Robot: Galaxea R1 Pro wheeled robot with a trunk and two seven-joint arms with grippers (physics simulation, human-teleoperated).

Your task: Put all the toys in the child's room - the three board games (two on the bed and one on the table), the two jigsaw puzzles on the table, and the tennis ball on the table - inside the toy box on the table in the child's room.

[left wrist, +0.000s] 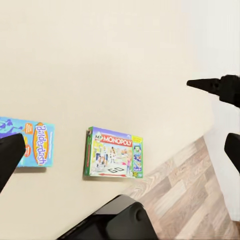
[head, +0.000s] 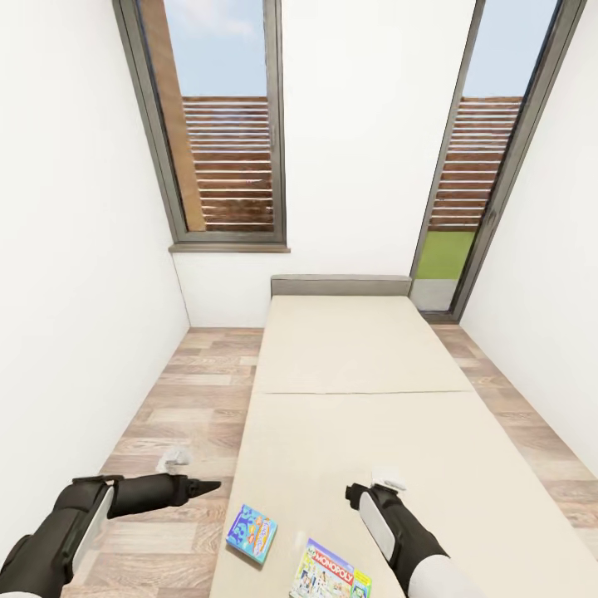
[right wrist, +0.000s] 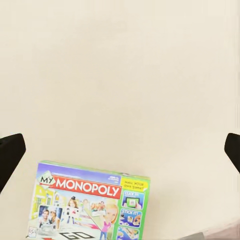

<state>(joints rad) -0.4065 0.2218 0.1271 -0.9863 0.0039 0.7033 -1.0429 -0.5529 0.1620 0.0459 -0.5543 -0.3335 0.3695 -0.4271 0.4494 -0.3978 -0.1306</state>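
Two board games lie side by side on the bed (head: 357, 374) near its foot. The Balderdash box (head: 252, 533) is left of the Monopoly box (head: 330, 573).

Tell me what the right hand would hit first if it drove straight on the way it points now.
Most likely the bare beige mattress of the bed. The right hand points down at it, with the Monopoly board game lying just off that line, though depth is unclear.

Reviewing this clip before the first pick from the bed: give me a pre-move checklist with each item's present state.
1. Both games lie flat on the bed: ok, Balderdash box and My Monopoly box.
2. Boxes apart, not stacked: ok.
3. Right gripper over the Monopoly box: ok, jaws wide.
4. Left gripper empty: ok, beside the bed over the floor.
5. Toy box location: cannot tell.
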